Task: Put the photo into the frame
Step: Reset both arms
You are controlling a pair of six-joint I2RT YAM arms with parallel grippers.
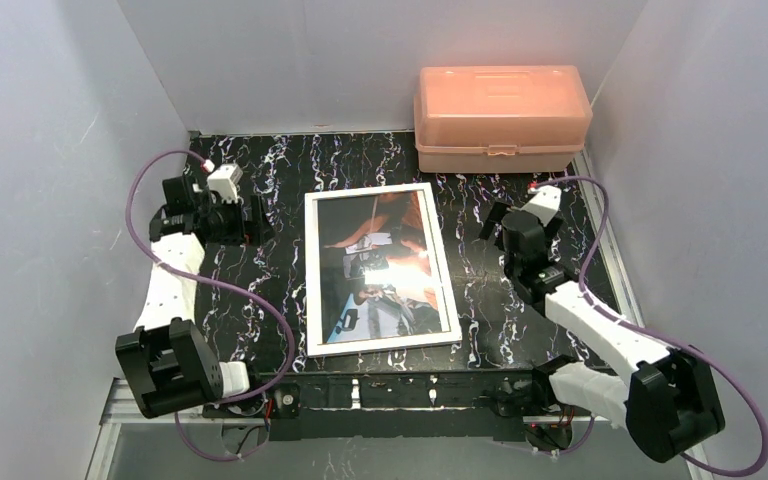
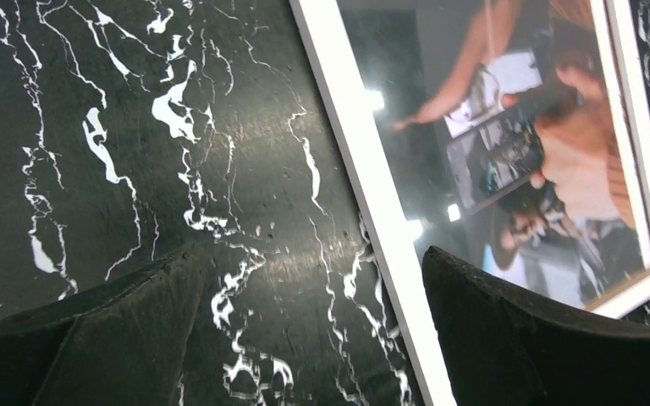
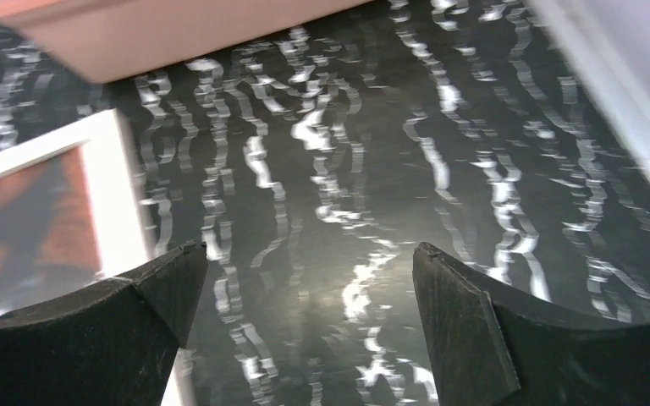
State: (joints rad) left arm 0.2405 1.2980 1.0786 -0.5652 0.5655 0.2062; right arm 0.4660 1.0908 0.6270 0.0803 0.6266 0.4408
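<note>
A glossy dark photo (image 1: 385, 265) with orange-brown and pale blue figures lies face up inside the thin white rectangular frame (image 1: 312, 280). The frame rests flat at the centre of the black, white-veined marble-look tabletop (image 1: 490, 300). The left gripper (image 2: 311, 252) hovers at the frame's left border, jaws spread wide and empty. The right gripper (image 3: 309, 248), equally wide and empty, hangs over bare tabletop to the frame's right. The photo appears seated, with both arms apart from it, likely so that nothing disturbs it. A translucent peach plastic box (image 1: 500, 115) sits behind.
</note>
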